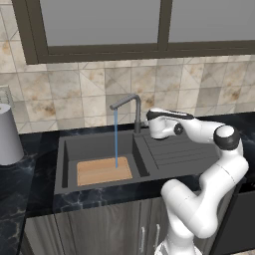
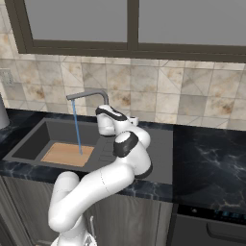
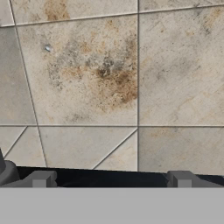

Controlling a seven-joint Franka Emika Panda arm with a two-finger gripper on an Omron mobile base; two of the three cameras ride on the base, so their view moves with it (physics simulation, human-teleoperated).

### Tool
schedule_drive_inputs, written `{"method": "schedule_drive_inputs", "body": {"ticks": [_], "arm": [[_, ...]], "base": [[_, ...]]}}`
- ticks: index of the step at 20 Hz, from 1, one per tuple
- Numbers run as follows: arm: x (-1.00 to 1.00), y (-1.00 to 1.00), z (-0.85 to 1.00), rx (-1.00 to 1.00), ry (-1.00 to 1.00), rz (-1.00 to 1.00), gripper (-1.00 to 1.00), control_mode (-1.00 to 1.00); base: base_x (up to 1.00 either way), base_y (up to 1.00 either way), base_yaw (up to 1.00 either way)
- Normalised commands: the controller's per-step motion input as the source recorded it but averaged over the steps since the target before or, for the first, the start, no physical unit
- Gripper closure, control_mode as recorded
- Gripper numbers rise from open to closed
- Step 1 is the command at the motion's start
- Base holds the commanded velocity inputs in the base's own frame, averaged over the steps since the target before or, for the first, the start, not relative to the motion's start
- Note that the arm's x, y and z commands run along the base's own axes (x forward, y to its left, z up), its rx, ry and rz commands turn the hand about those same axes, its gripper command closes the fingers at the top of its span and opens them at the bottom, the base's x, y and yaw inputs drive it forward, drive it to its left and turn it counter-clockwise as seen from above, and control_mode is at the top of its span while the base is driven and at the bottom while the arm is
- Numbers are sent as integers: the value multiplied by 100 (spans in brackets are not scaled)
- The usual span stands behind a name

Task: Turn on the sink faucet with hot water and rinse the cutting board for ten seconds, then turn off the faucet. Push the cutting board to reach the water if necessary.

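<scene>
cabinets (image 1: pixel 99 229): grey doors sitting at the bottom of the left base view, right under the counter edge.
counter (image 1: pixel 30 189): black marbled top running across the lower middle of the frame and wrapping round the basin.
cutting board (image 1: pixel 103 171): light-tan board lying flat on the floor of the basin, lower middle of the left base view, and lower left in the right base view.
water (image 1: pixel 116 139): thin blue stream dropping straight down from the spout tip and landing on the board, toward its right half.
sink (image 1: pixel 64 164): dark grey basin sitting centre-left, with the ribbed drainboard lying to its right under the arm.
gripper (image 3: pixel 111 180): fingers are sitting wide apart with nothing between them, pointing at the wall tiles; the hand is hovering over the back of the drainboard, just right of the faucet post.
sink faucet (image 1: pixel 130 110): dark post standing behind the basin, centre of frame, spout arm reaching left over the board.
grey container (image 1: pixel 7 134): standing at the far left edge on the counter.
tile wall (image 1: pixel 199 84): beige mottled tiles filling the middle band behind everything.
window (image 1: pixel 149 25): dark-framed panes running across the top.
</scene>
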Motion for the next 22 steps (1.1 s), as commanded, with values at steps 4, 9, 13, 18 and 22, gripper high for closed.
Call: {"method": "schedule_drive_inputs", "body": {"ticks": [4,9,13,18,22], "arm": [[0,0,0,0,0,0,-100,-100],[0,0,0,0,0,0,-100,-100],[0,0,0,0,0,0,-100,-100],[0,0,0,0,0,0,-100,-100],[0,0,0,0,0,0,-100,-100]], "base": [[0,0,0],[0,0,0],[0,0,0],[0,0,0],[0,0,0]]}}
